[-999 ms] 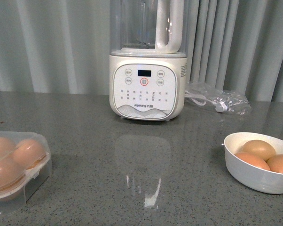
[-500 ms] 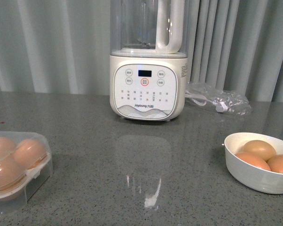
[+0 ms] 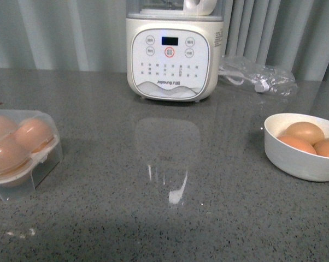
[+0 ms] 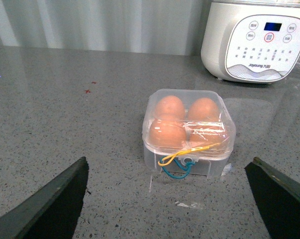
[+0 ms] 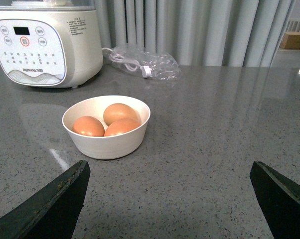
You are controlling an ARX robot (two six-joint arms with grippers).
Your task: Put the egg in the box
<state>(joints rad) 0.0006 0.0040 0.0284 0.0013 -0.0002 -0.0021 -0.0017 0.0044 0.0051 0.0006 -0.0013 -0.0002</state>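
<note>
The box (image 3: 23,146) is a clear plastic egg carton at the table's left, its lid down over four brown eggs. In the left wrist view the box (image 4: 189,130) sits just ahead of my open left gripper (image 4: 168,159), with yellow and blue loops (image 4: 182,158) hanging at its front latch. At the table's right, three alike brown eggs lie in a white bowl (image 3: 279,155), one egg (image 3: 305,131) on top. My open right gripper (image 5: 170,163) hangs over bare table a little short of the bowl (image 5: 106,147) and holds nothing. Neither arm shows in the front view.
A white blender (image 3: 172,54) stands at the back middle. To its right lies a crumpled clear plastic bag with a cord (image 3: 257,76). Grey curtains hang behind the speckled grey table (image 3: 170,218).
The front view has tilted down, so everything sits higher in the picture and the blender's jug is cut off. Box, bowl and eggs have not moved on the table.
</note>
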